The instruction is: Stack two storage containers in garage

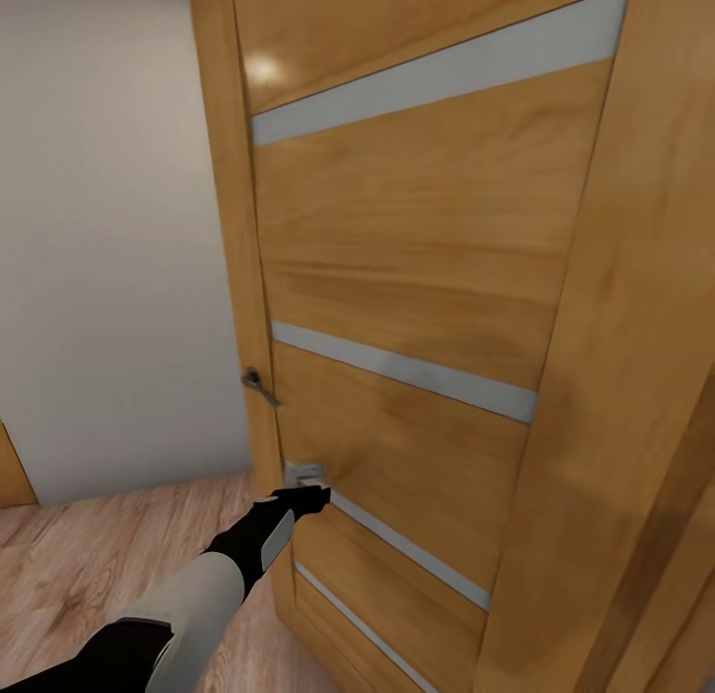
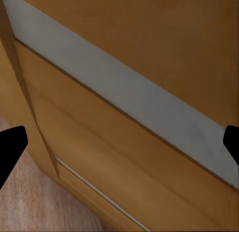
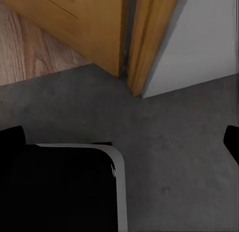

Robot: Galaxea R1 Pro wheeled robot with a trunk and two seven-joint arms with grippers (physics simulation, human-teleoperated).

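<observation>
Door: wood with grey glass strips, fills most of the head view, standing ajar, hinged edge nearest the robot. Wood-plank floor on the far side. In the right wrist view grey concrete floor meets the planks at the door's foot, so the robot likely sits on the threshold to the garage. Dark base edge below that camera.

Left pincer: arm stretched out in front of the door's face by a lower glass strip; lever handle higher up. In the left wrist view the fingertips sit wide apart, nothing between them. Right pincer: tips apart, empty.

Containers: not in these frames; neither pincer carries one.

Risks (judgement): arm pinned or slipping off the door face if the base advances; door swinging back against the trunk; base catching the frame.
</observation>
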